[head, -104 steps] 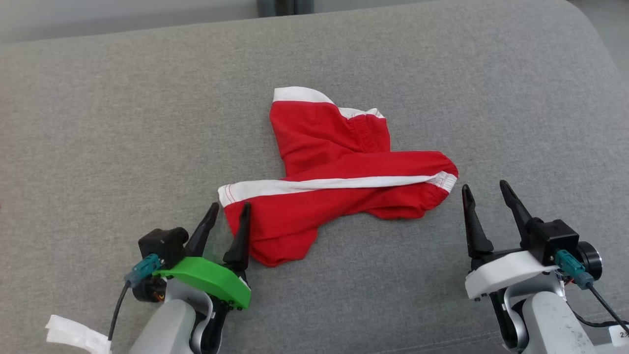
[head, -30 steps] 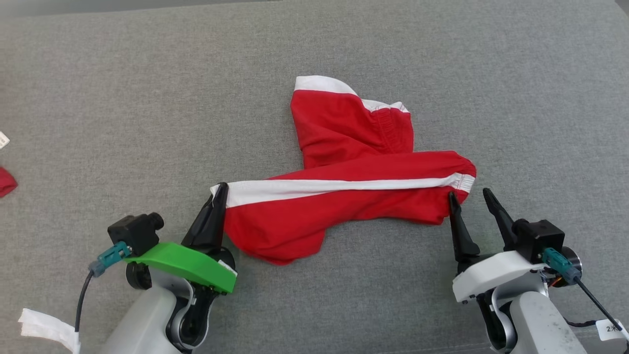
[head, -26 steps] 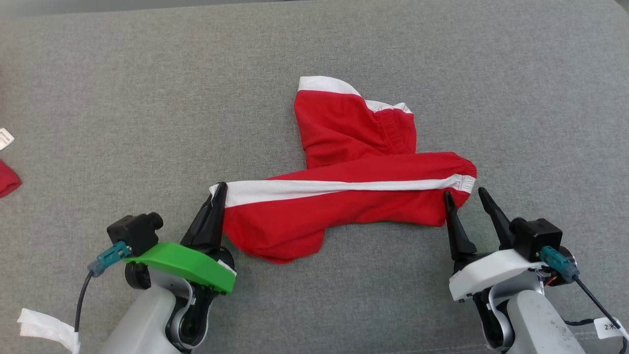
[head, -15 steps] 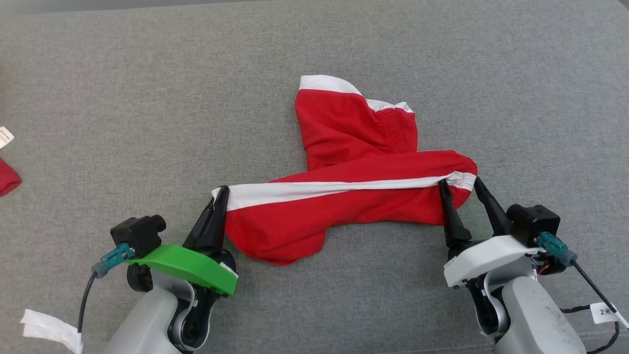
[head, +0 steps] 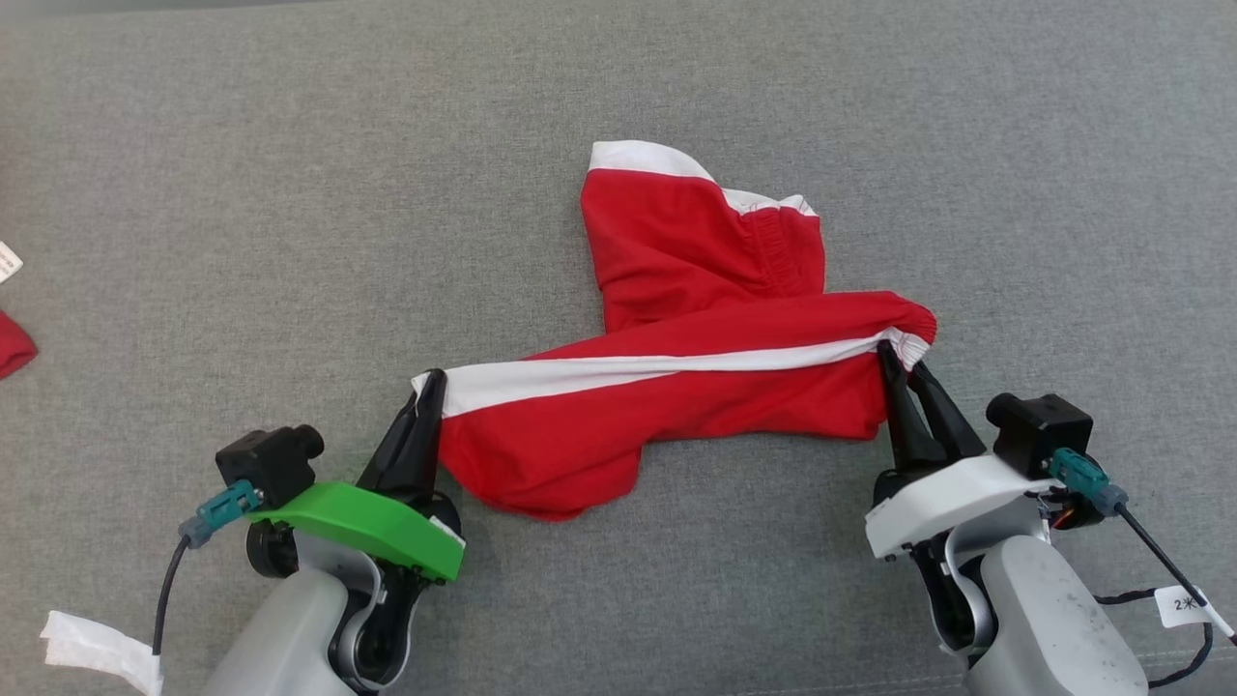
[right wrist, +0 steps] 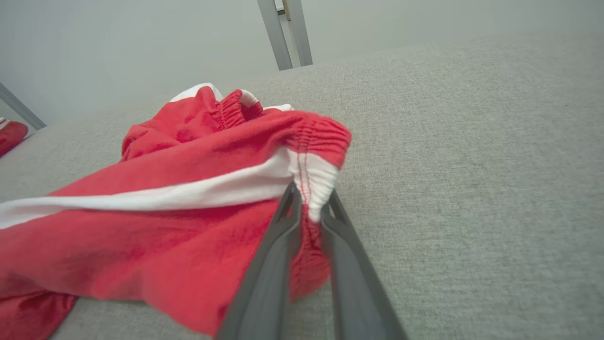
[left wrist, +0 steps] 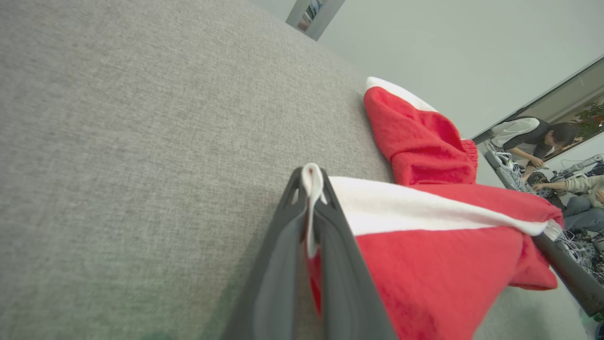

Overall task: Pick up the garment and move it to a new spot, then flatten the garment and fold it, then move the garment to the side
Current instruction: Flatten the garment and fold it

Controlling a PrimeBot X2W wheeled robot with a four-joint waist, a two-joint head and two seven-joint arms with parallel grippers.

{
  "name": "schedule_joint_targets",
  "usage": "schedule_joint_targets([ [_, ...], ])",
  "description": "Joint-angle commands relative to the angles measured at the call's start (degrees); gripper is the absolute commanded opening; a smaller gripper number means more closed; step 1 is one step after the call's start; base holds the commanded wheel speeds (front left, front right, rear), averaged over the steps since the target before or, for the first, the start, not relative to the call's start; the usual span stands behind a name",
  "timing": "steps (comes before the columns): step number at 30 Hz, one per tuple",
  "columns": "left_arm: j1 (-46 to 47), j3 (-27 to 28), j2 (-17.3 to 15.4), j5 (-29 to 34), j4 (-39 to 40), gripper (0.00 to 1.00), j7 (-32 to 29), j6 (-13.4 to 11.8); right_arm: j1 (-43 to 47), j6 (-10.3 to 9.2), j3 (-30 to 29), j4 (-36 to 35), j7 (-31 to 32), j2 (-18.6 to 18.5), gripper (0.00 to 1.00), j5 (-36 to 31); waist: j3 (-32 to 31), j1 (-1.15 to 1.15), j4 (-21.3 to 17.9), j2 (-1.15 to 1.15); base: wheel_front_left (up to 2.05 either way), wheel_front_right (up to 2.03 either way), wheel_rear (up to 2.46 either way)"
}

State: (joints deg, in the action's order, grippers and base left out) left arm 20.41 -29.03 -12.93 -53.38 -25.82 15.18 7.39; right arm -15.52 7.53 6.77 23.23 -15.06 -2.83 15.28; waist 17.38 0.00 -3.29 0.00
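**A:** Where are the red shorts (head: pixel 676 406) for us?

**B:** We see them crumpled near the middle of the grey fabric surface (head: pixel 242 193). One part with a white hem points away from us. The other part stretches left to right, with a white side stripe (head: pixel 657 367) running along it.

**A:** And our left gripper (head: pixel 430 389)?

**B:** Its fingers are pressed together on the white corner at the stripe's left end. In the left wrist view we see that white edge pinched between the fingers (left wrist: pixel 278 264) and poking out at the tips of the left gripper (left wrist: pixel 310 179).

**A:** The right gripper (head: pixel 899 360)?

**B:** Its fingers are still closing on the gathered cuff (right wrist: pixel 316 184) at the stripe's right end. In the right wrist view the elastic sits between our two fingers (right wrist: pixel 271 264), and the red cloth bunches to their left.

**A:** Is the cloth off the surface?

**B:** No. The stripe runs fairly straight between the grippers, and the red cloth nearer to us sags in a rounded fold onto the surface.

**A:** Anything else around?

**B:** At the far left edge of the head view we see a scrap of other red cloth (head: pixel 12 343) and a small white label (head: pixel 6 261), both well apart from the shorts. In the left wrist view a person (left wrist: pixel 538 134) leans over equipment in the background.
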Motion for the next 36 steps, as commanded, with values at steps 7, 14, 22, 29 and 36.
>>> schedule_joint_targets([
  [7,-0.97,2.73,-0.15,1.67,0.64,0.00,-0.05,0.18,1.62,-0.08,-0.37,-3.76,-0.16,-0.15,0.00,0.01,-1.90,0.00,-0.44,0.00,0.00,0.00,0.00],
  [14,-1.83,8.70,-1.36,6.00,6.43,0.00,-0.02,0.19,2.47,-0.08,0.53,-8.94,-0.16,-0.17,0.00,0.95,-8.05,0.00,-0.60,0.00,0.00,0.00,0.00],
  [22,3.41,12.44,-6.34,10.47,13.98,0.00,-0.02,0.19,-2.65,-0.08,6.76,-12.86,-0.17,-3.64,0.00,5.88,-16.35,0.00,0.27,0.00,0.00,0.00,0.00],
  [29,12.44,11.15,-10.60,10.97,15.78,0.00,-0.02,0.19,-10.95,-0.08,10.36,-13.70,0.61,-7.18,0.00,10.14,-17.52,0.00,2.16,0.00,0.00,0.00,0.00],
  [36,21.72,8.97,-10.62,10.15,11.19,0.00,-0.05,0.19,-21.08,-0.08,9.03,-10.91,3.69,-7.20,0.00,10.20,-10.84,0.00,3.31,0.00,0.00,0.00,0.00],
])
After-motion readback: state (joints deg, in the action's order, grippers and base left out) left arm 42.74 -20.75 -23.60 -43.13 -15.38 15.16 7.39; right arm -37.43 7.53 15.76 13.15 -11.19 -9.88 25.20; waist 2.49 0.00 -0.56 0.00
